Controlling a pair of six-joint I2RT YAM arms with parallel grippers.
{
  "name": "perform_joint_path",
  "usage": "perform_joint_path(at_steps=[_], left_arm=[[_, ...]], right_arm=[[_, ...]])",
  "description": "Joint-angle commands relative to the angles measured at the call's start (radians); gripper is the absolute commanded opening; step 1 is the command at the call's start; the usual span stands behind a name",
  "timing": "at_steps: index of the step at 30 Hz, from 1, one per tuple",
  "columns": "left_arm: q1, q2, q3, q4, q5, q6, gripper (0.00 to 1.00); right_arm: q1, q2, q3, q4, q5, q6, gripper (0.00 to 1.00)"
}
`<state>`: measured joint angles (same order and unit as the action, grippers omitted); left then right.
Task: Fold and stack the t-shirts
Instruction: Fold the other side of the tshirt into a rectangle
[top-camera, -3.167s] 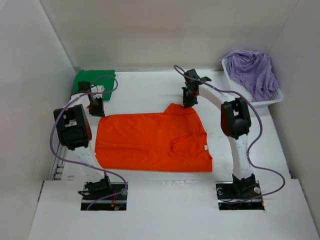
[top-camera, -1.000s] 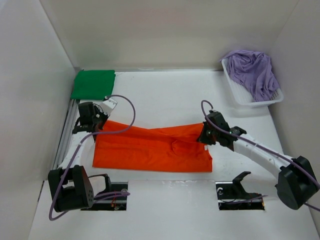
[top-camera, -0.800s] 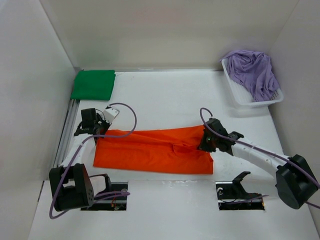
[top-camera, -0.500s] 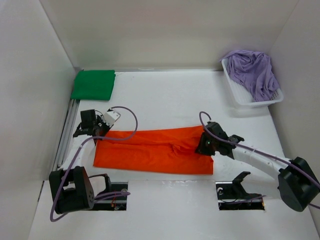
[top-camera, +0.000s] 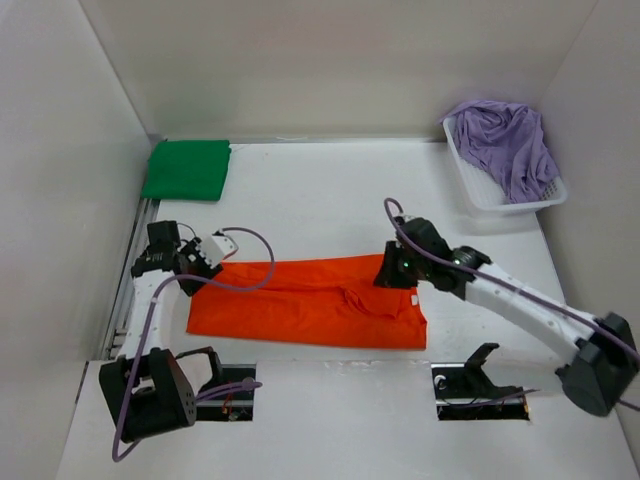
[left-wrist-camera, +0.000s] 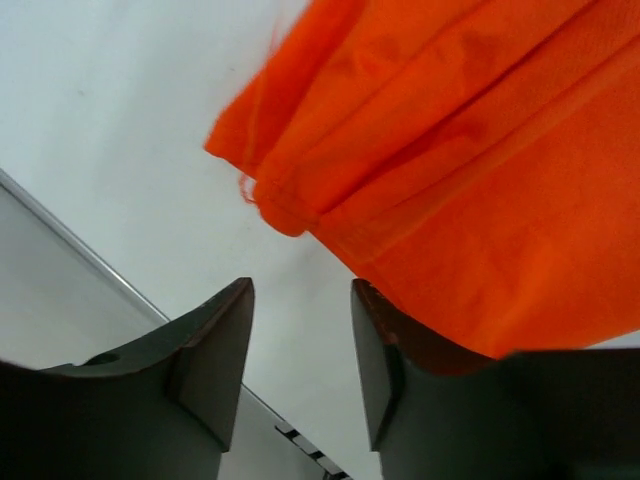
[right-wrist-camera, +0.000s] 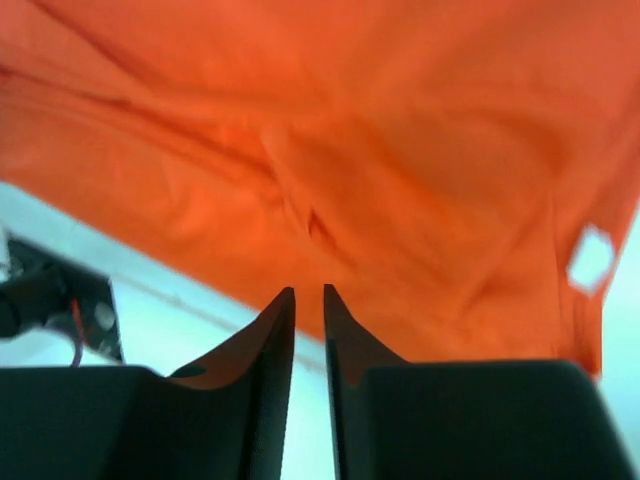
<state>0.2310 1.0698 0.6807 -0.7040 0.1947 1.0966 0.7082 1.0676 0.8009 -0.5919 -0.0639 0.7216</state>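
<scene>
white table (top-camera: 320, 200), white walls (top-camera: 300, 70) | orange shirt (top-camera: 305, 300) – flat, near-centre | green shirt (top-camera: 187, 168) folded, far-L corner | lavender shirt (top-camera: 505, 140) in basket (top-camera: 488, 201), far-R | L gripper (left-wrist-camera: 300, 300) jaws apart, empty | R gripper (right-wrist-camera: 308, 295) – slim gap, empty

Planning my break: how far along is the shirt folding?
Done: the green shirt lies folded in the far left corner. In hand: the orange shirt is folded into a long strip; the left gripper and right gripper sit at its ends, jaws apart, gripping nothing. Left: finishing and stacking it, then the lavender shirt, heaped in the basket.
</scene>
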Motion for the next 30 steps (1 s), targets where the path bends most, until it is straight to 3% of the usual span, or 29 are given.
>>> perform_joint_path(at_steps=[1,7,12,17,21,30], left_arm=[[-0.012,0.019,0.098,-0.005,0.089,0.014,0.45],[-0.097,0.146,0.190,0.150,0.089,-0.234,0.56],[-0.133,0.284,0.198,0.238,0.029,-0.326,0.58],[-0.187,0.331,0.132,0.210,-0.040,-0.307,0.51],[-0.190,0.233,0.070,0.164,-0.041,-0.250,0.41],[-0.198,0.096,0.000,0.014,-0.087,-0.101,0.38]], right_arm=[[0.007,0.190,0.099,0.144,0.041,-0.073,0.19],[0.010,0.472,0.221,0.224,0.038,-0.091,0.12],[0.076,0.519,0.190,0.225,0.007,-0.064,0.08],[0.150,0.520,0.106,0.253,-0.013,-0.008,0.08],[0.164,0.520,0.047,0.313,-0.039,0.039,0.07],[0.167,0.494,0.021,0.339,-0.048,0.048,0.08]])
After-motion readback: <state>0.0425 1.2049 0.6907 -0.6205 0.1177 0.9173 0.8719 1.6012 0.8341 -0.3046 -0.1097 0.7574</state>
